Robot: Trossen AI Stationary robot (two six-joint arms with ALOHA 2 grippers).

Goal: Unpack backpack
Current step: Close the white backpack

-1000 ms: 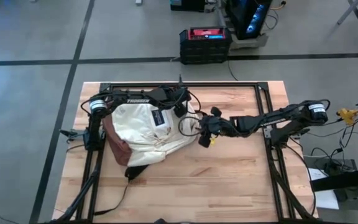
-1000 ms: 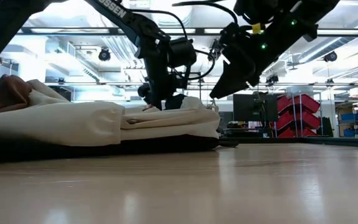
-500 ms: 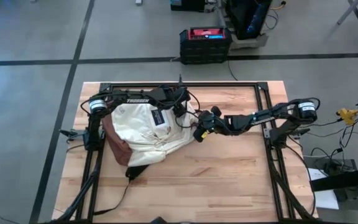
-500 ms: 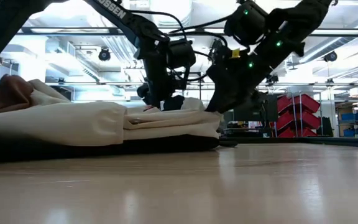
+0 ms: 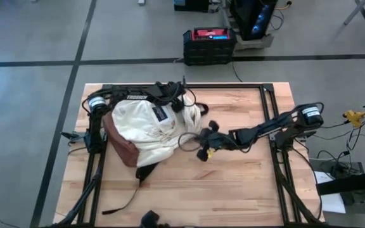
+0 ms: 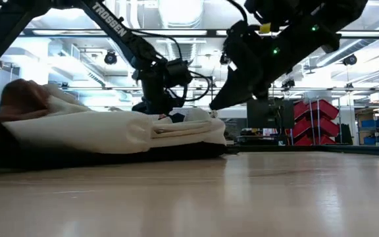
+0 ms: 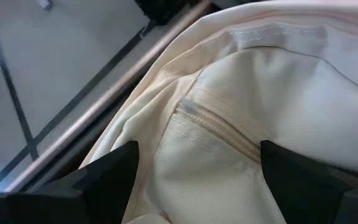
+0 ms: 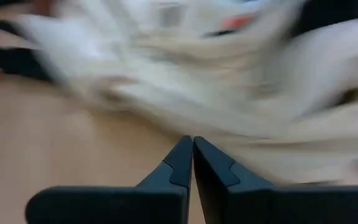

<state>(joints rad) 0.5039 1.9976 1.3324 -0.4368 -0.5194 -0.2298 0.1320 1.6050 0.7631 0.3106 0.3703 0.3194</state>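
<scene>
Two arms crowd the cream backpack (image 5: pixel 149 130) lying on the wooden table's (image 5: pixel 246 183) left half. Left gripper (image 7: pixel 194 171) spread wide over its fabric by the far rail (image 5: pixel 233 87). Right gripper (image 8: pixel 192 152) pinched closed on nothing, just beside the bag's opening, black straps (image 5: pixel 127 196) trailing toward the near edge.

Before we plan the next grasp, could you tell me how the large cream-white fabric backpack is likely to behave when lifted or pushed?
The cream-white fabric backpack lies slumped and creased, so it would probably sag rather than hold shape. Its black straps trail loose across the wooden table and may drag or snag. Lying flat and wide in the low view, it seems unlikely to roll or tip.
</scene>
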